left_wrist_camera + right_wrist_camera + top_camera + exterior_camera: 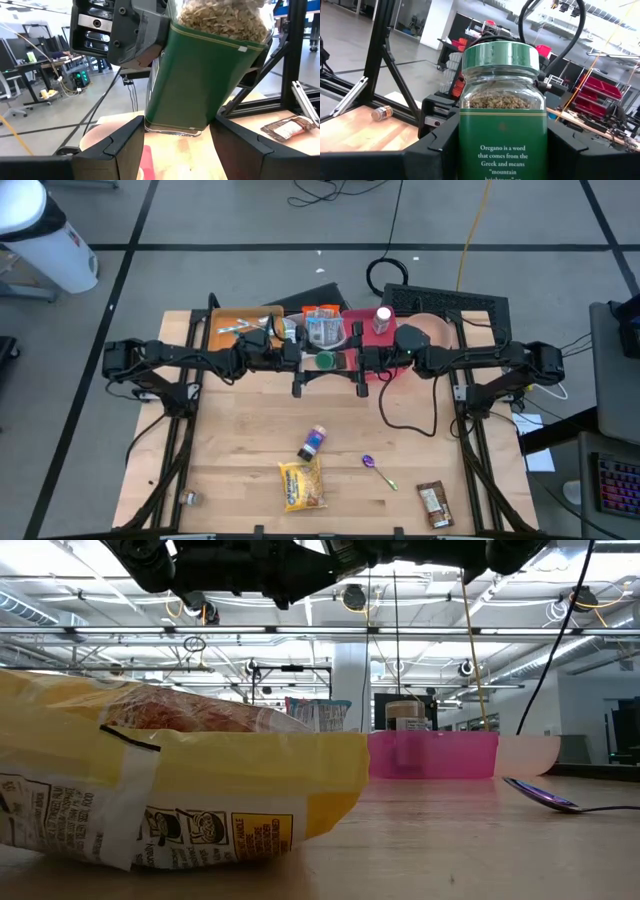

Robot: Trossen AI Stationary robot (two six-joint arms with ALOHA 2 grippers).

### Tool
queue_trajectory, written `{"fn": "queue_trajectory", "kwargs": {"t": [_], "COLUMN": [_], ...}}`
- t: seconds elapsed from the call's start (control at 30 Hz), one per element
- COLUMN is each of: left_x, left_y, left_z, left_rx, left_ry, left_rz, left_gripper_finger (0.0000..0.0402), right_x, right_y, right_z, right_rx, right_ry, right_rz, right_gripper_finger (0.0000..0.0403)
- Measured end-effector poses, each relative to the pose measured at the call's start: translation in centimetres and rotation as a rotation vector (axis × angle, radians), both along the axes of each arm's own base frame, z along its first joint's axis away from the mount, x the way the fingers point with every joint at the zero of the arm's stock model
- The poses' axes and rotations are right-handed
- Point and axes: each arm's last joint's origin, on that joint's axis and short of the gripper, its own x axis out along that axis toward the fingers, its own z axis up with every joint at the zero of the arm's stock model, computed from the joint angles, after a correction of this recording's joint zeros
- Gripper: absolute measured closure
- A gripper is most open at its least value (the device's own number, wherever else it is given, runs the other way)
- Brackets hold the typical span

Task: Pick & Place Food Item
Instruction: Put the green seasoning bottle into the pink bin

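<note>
Oregano jar (502, 115), label readable only in right wrist view, grasped by the right gripper's fingers (112, 145) only.

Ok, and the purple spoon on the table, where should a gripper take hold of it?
By the middle of the purple spoon's thin handle, from straight above, jaws across it. It lies flat on the table, handle running diagonally away from its bowl, nothing touching it. The right gripper is shut on the oregano jar, so it is not free yet.
</note>
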Motion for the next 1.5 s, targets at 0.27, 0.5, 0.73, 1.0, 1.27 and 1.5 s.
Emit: {"fn": "queue_trajectory", "kwargs": {"t": [0.27,0.5,0.73,1.0,1.27,1.5], "left_x": [0.7,1.0,0.9,1.4,3.1,3.1], "left_y": [-0.2,-0.9,-0.9,-0.7,0.0,-0.2], "left_z": [1.0,1.4,1.6,1.0,-0.8,-0.9], "left_rx": [-0.020,-0.006,-0.012,-0.026,-0.037,0.001], "left_ry": [0.063,0.060,0.049,0.045,-0.009,-0.018], "left_rz": [-0.008,0.069,0.073,0.110,0.193,0.111], "left_gripper_finger": [0.0157,0.0088,0.0052,0.0051,0.0121,0.0206], "right_x": [0.0,-0.1,0.0,-0.1,-0.1,-0.1], "right_y": [-0.2,-0.4,-0.2,-0.1,-0.1,-0.1], "right_z": [-0.1,-0.1,0.0,0.2,0.1,0.0], "right_rx": [0.001,0.006,0.003,0.025,0.026,0.024], "right_ry": [0.002,0.005,-0.013,-0.025,-0.012,-0.003], "right_rz": [-0.006,-0.018,-0.015,0.025,0.023,0.030], "right_gripper_finger": [0.0214,0.0214,0.0214,0.0214,0.0214,0.0214]}}
